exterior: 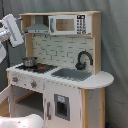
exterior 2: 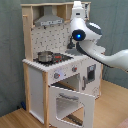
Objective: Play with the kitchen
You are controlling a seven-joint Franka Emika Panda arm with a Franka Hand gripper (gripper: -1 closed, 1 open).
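Note:
The white and light-wood toy kitchen [exterior: 60,85] fills the middle of both exterior views. A metal pot [exterior: 29,61] stands on the stovetop, with the black faucet [exterior: 83,59] and grey sink [exterior: 71,74] beside it. The oven door [exterior 2: 73,102] hangs open, swung out sideways. In the first exterior view my gripper [exterior: 15,29] hovers at the first exterior view's left edge, level with the hood [exterior: 37,27] and apart from the kitchen. In the second exterior view my arm [exterior 2: 82,34], with a blue light on it, reaches up in front of the kitchen [exterior 2: 55,65] at its top shelf.
A microwave [exterior: 70,23] sits on the top shelf. Knobs [exterior 2: 57,75] line the front panel above the open door. A grey curtain [exterior: 115,45] hangs behind. The arm's white lower part [exterior: 20,121] shows at the bottom left, and a wooden floor [exterior 2: 20,117] lies below.

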